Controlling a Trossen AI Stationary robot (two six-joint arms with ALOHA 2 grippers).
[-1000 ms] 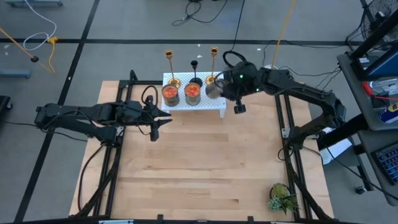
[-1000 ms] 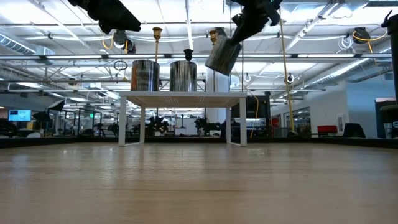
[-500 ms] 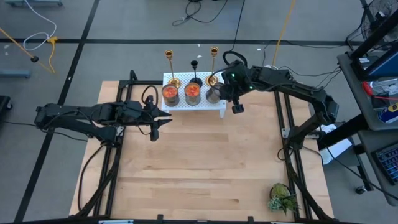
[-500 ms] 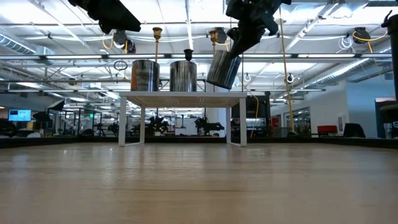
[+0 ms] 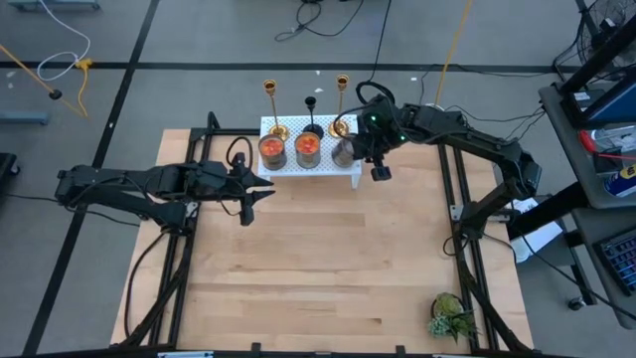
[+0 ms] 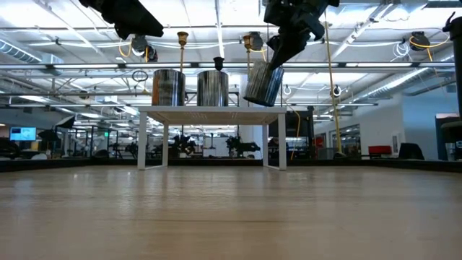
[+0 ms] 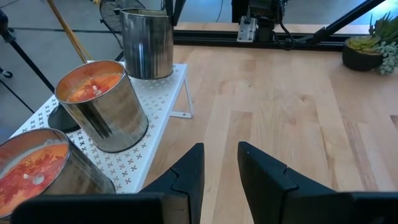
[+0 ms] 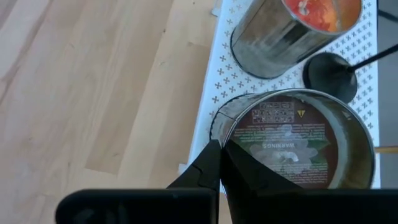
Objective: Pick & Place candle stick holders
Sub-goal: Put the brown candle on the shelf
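The three slim candlestick holders stand untouched along the far edge of the small white perforated metal shelf [image 5: 353, 169]: a tall shiny brass one [image 5: 270, 106] at the left, a shorter black one [image 5: 311, 112] in the middle and a second brass one [image 5: 341, 101] at the right. None appears to have been picked or placed yet, so the task's own work looks wholly ahead.

What is in hand instead is a shiny metal tin candle [image 6: 263, 82]. The right end effector [image 8: 219, 163] is clamped on its rim, one finger inside the tin and one outside, and holds it tilted at the shelf's right end; the low view shows its lower edge just above the shelf top. Two more tin candles with orange wax [image 5: 272, 150] [image 5: 307, 148] sit on the shelf beside it.

The left end effector [image 7: 219, 168] hovers over the wooden surface [image 5: 328, 268] left of the shelf, fingers slightly parted and holding nothing.
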